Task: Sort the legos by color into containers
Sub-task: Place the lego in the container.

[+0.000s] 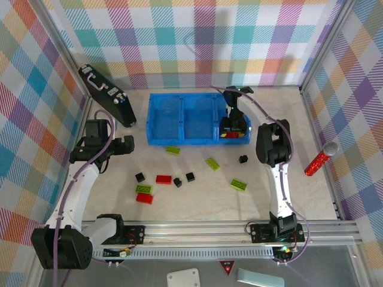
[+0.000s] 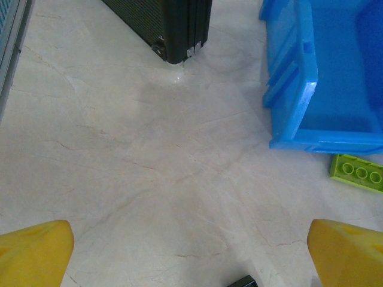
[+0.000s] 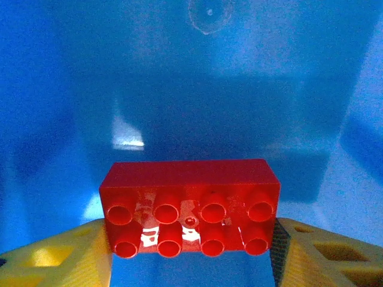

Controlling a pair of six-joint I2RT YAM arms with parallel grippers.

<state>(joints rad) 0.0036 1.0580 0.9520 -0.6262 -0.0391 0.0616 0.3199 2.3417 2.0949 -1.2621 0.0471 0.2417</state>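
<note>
- The red brick (image 3: 189,206) lies sideways, its long side running across between the right jaws, bumps facing the wrist camera.
- The right jaws grip its two short ends, inside the right-hand box of the blue tray (image 1: 179,141).
- The left jaws are wide open over the worktop (image 2: 149,179), left of the tray.

A black case (image 1: 108,95) with silver latches stands on edge at the far left of the pale, veined table (image 1: 197,200), set at a slant to the checked cloth walls (image 1: 197,42) in pink, teal, yellow and purple. Well apart from it, near the right wall, lies a glittery red cylinder (image 1: 319,160) - slanted, its silver cap at the far end. Nearer than the metal rail (image 1: 203,228), on a grey surface, sit a white squarish plate (image 1: 183,278), a pale blue-green flat piece (image 1: 261,278) and a small red triangle (image 1: 227,267).
</note>
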